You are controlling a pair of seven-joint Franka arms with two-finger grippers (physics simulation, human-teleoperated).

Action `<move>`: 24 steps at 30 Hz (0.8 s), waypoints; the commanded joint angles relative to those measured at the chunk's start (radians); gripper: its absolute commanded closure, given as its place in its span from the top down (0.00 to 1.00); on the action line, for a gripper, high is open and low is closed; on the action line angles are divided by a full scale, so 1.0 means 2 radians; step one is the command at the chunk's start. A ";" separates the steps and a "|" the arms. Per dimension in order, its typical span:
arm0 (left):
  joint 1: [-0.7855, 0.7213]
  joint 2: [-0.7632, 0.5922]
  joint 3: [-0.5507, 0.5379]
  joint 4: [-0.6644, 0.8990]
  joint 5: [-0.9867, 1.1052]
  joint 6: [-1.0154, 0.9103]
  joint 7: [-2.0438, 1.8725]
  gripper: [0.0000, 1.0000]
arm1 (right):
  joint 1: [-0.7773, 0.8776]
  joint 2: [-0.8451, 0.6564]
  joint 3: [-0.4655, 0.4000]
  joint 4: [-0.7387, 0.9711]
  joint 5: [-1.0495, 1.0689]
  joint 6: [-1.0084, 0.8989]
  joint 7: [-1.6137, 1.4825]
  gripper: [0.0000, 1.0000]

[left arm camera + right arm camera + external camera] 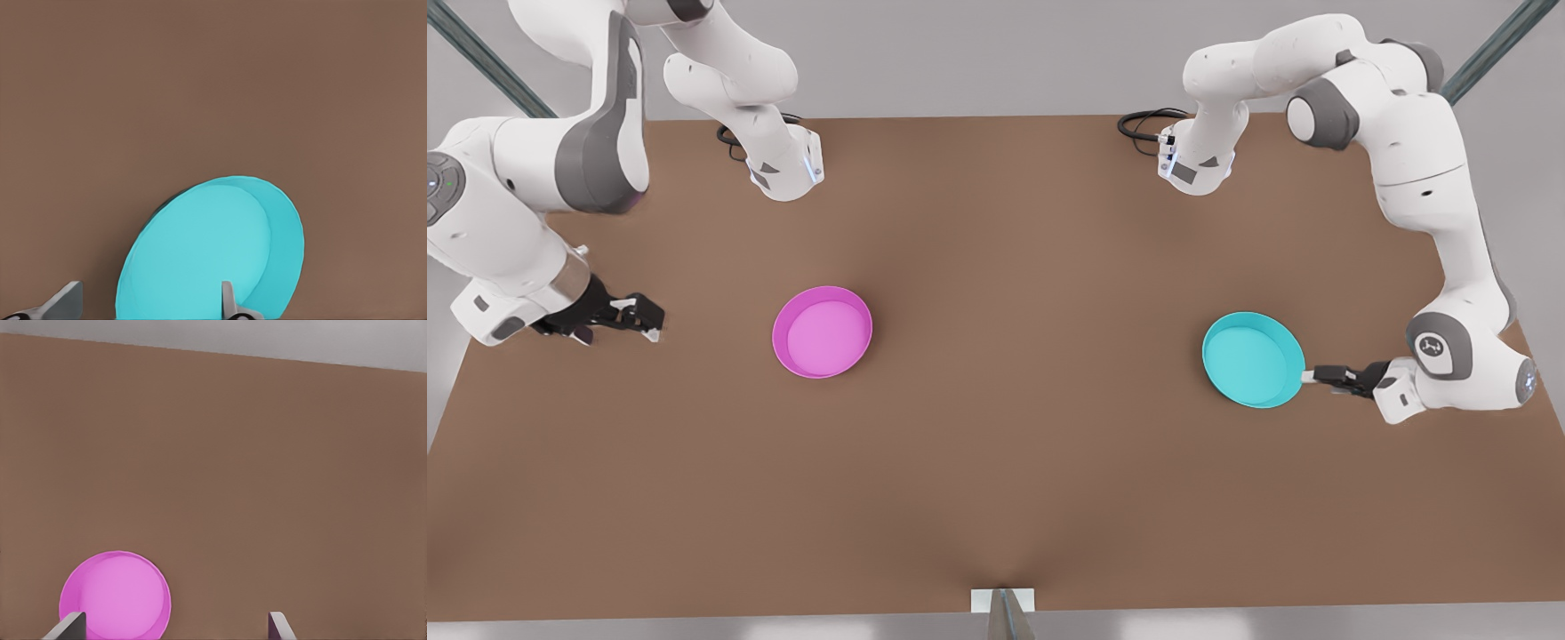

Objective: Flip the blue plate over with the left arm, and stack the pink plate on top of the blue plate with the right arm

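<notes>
The blue plate [1252, 359] lies rim up on the brown table [1014, 480] at the front view's right. My left gripper [1309, 375] is at its outer edge, low over the table. In the left wrist view the left gripper [147, 297] is open and straddles the rim of the blue plate [213, 247], one finger [227, 300] over the inside and the other outside. The pink plate [823, 332] rests rim up at the front view's left. My right gripper [649, 322] waits open well short of it, with the pink plate [115, 595] ahead of the right gripper [173, 625].
Both arm bases [783, 169] stand at the table's far edge with black cables [1143, 123] beside them. A small white bracket [1003, 601] sits at the near edge. Bare tabletop separates the two plates.
</notes>
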 commanded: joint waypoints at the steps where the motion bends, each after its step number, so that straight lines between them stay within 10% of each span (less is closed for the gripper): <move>1: 0.000 -0.002 0.003 -0.007 -0.006 0.008 0.005 1.00 | 0.000 0.000 0.001 0.001 0.000 -0.001 0.000 1.00; 11: 0.000 -0.011 0.015 -0.103 -0.009 0.087 0.069 1.00 | -0.011 -0.001 0.000 0.021 0.002 -0.010 -0.002 1.00; 16: -0.004 -0.003 0.013 -0.103 -0.013 0.087 0.068 0.56 | -0.011 0.001 0.000 0.021 0.002 -0.009 -0.001 1.00; 24: -0.011 0.009 0.011 -0.103 -0.025 0.093 0.066 0.42 | -0.013 0.001 -0.001 0.021 0.002 -0.010 0.000 1.00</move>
